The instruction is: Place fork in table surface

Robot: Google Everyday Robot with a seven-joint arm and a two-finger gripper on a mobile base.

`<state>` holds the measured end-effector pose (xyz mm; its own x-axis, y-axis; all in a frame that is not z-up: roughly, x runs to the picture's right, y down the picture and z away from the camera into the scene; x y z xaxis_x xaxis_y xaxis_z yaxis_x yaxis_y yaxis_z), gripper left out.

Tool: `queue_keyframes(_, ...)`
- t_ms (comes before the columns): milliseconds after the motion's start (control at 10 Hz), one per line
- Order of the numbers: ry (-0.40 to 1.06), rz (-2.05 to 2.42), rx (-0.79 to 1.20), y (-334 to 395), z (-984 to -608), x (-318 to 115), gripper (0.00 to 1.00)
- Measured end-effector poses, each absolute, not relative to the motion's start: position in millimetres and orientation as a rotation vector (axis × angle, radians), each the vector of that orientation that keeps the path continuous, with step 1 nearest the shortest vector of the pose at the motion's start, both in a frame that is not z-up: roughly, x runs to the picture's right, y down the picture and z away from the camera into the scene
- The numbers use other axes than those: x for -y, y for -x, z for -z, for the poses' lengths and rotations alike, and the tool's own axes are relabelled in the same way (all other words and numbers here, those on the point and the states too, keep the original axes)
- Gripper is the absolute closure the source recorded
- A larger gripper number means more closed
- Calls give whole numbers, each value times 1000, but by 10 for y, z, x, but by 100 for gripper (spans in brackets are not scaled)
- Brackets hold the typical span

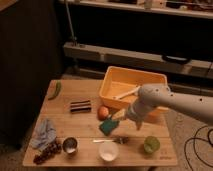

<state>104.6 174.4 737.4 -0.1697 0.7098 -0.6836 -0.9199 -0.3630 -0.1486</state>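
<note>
Single high oblique view over table surface (75,125), jaws mid-frame

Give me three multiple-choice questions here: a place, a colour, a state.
1. The robot's gripper is: A) inside the yellow-orange bin; B) over the light-brown wooden tabletop, beside the teal soft block; C) by the blue cloth.
2. The small round fruit is: A) orange; B) purple; C) white.
3. The slim silvery metal fork is: A) upright in the bin; B) lying flat on the tabletop; C) held aloft.
Key: B, it hangs by the block; A, its skin shows orange; B, it rests near the white bowl.
</note>
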Motion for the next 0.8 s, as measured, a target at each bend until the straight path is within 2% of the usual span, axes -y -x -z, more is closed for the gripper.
queue_keyframes(800,809,-1733,-386,-1117,-7548,-2132,20)
